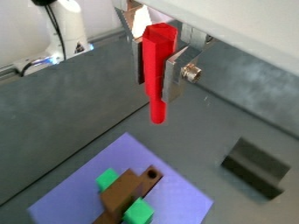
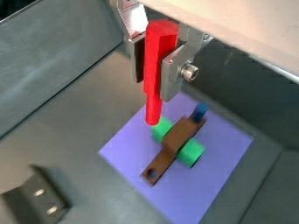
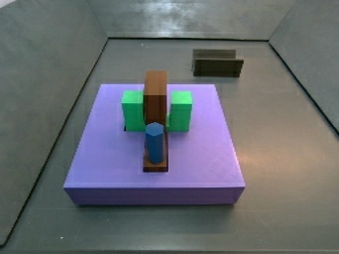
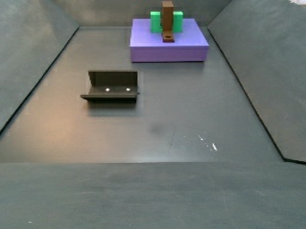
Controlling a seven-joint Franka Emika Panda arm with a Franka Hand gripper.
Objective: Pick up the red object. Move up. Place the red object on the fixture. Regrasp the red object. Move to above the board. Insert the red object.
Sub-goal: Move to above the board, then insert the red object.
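Both wrist views look down past the gripper (image 1: 162, 63), high above the floor; its silver fingers (image 1: 176, 70) are clamped on the upper end of the red object (image 1: 156, 70), which hangs straight down between them like a slim rod; its lower tip is free in the air. The gripper does not appear in either side view, so it sits above their frames.

Below it lies the board (image 2: 222, 171), a flat purple slab; on it stand two green blocks (image 3: 176, 109) either side of a long brown bar (image 3: 157, 109), with a blue peg (image 3: 154, 142) upright at the bar's near end in a side view. The fixture (image 4: 111, 86), a small dark bracket, stands on the grey floor well apart from the board; it is empty.

The peg is held by its end and the fixture is bare, so this looks like the move to above the board, after the regrasp; in a wrist view the red tip lines up near a green block, though how truly it sits over any hole cannot be told from here.

The next move calls for centring the tip over its hole, keeping the peg upright, then a slow straight descent.
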